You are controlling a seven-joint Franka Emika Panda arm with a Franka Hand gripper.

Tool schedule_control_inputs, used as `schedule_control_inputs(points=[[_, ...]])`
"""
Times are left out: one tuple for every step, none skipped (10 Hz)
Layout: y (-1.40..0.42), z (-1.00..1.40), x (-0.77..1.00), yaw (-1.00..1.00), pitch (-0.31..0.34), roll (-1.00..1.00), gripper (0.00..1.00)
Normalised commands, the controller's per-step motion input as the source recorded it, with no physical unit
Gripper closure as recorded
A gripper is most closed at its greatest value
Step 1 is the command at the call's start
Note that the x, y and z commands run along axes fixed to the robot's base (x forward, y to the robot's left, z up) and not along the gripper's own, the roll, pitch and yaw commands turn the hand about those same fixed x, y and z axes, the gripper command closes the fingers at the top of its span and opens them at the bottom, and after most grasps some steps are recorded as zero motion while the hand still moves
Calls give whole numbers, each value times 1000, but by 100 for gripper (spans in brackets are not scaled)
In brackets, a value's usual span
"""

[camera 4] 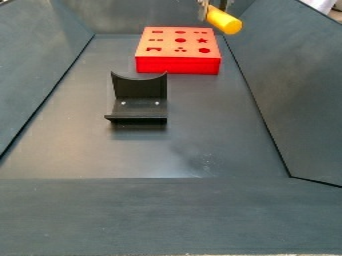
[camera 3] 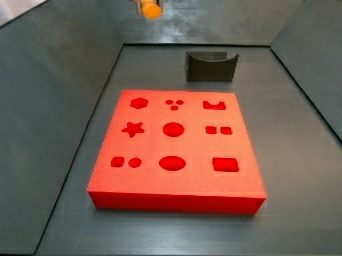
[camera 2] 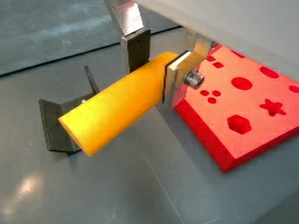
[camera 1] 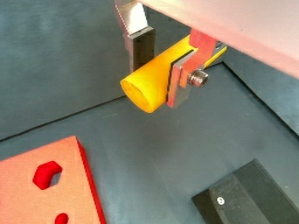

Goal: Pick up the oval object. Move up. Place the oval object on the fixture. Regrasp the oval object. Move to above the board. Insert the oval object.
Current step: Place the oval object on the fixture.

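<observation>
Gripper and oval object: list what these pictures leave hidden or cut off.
- In both side views the gripper is cut off by the top edge; only the fingertips and the oval object show, held high.
- In a wrist view the jaws cover the held end of the oval object.
- The fixture is cut by the picture's edge in a wrist view.
- The board shows only a corner there.
</observation>
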Motion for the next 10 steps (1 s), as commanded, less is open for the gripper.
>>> schedule_control_inputs(points=[[-39,-180,1000,-1000,163,280,100],[-31,-165,1000,-696,153,267,100],[-32,-148,1000,-464,136,232,100],[-28,-138,1000,-298,131,186,100],[-25,-127,1000,-192,130,139,100],[-21,-117,1000,-127,130,109,100],[-21,-104,1000,-74,132,85,100],[-19,-96,1000,-54,134,80,100],[-16,-82,1000,-38,136,79,100],[-15,-77,1000,-34,138,79,100]])
